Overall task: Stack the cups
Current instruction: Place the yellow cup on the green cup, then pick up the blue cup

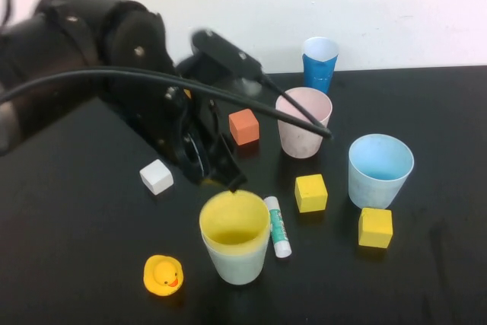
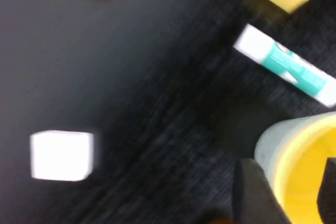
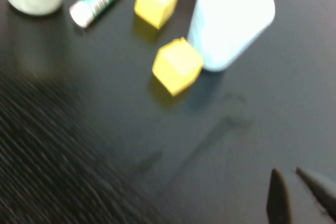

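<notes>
The yellow cup [image 1: 234, 222] sits nested inside the mint green cup [image 1: 237, 262] at the front of the black table. My left gripper [image 1: 222, 174] hovers at the far rim of this pair. In the left wrist view the left gripper [image 2: 286, 182] is open, with one finger outside the mint wall [image 2: 268, 142] and the other over the yellow inside [image 2: 304, 182]. The pale pink cup [image 1: 303, 122] and the light blue cup [image 1: 379, 169] stand apart to the right. My right gripper [image 3: 286, 170] is out of the high view; it hangs empty over bare table with its fingertips close together.
A narrow dark-blue cup [image 1: 319, 62] stands at the back. Around the cups lie a white cube [image 1: 156, 176], an orange cube [image 1: 243, 126], two yellow cubes [image 1: 311, 192] [image 1: 375, 227], a glue stick [image 1: 278, 226] and a rubber duck [image 1: 163, 275].
</notes>
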Controlling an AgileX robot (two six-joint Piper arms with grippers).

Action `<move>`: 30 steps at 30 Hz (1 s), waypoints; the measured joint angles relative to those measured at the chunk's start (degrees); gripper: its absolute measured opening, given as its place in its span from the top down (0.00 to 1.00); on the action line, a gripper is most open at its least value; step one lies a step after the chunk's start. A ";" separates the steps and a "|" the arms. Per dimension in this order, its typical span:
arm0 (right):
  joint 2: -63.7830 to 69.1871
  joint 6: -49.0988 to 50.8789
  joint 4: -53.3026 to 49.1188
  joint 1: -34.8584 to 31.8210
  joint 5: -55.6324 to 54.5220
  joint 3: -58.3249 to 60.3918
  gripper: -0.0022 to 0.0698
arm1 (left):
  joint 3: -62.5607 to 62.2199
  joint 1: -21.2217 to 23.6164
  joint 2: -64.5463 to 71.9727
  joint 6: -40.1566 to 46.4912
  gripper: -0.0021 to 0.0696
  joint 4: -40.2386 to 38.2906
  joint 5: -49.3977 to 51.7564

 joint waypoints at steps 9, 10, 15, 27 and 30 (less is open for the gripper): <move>18.39 -5.78 7.79 0.74 7.66 -13.63 0.97 | 0.00 0.00 -15.03 -8.48 0.95 11.11 -6.85; 21.80 -6.77 8.68 1.39 7.93 -15.53 0.97 | 0.11 0.00 -17.36 -9.14 0.95 12.04 -7.66; 34.39 -8.71 8.73 4.52 8.04 -22.44 0.89 | 4.97 -0.03 -29.01 -10.44 0.97 15.07 -11.87; 59.60 -9.09 2.48 9.95 4.66 -40.58 0.33 | 31.52 -0.03 -55.51 -13.90 0.97 21.05 -15.97; 64.68 -9.09 1.51 9.95 1.92 -43.64 0.32 | 38.86 -0.03 -62.44 -14.37 0.97 22.21 -16.88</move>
